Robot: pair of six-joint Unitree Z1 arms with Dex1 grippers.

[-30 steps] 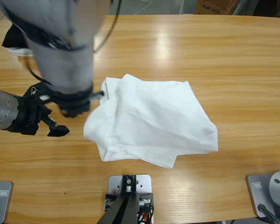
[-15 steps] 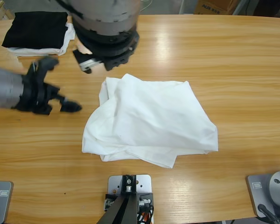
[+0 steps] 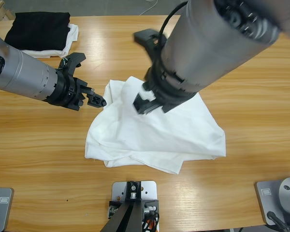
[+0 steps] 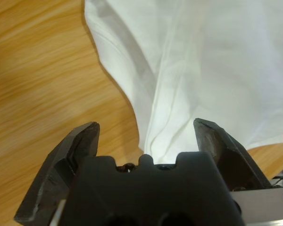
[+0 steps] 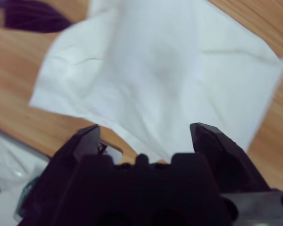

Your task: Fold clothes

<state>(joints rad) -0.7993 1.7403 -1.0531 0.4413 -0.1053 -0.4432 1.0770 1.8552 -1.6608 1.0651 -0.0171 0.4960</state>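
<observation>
1. Approach step by the look of it: left gripper (image 3: 97, 100) at the upper left edge of the white T-shirt (image 3: 159, 128), jaws spread wide, nothing held.
2. Right gripper (image 3: 150, 104) poised above the shirt's middle, jaws apart, empty.
3. Next, probably: closing on an edge or corner to spread the cloth flat.
4. Shirt crumpled mid-table (image 3: 251, 63), loosely doubled over, creased; no lettering visible.
</observation>
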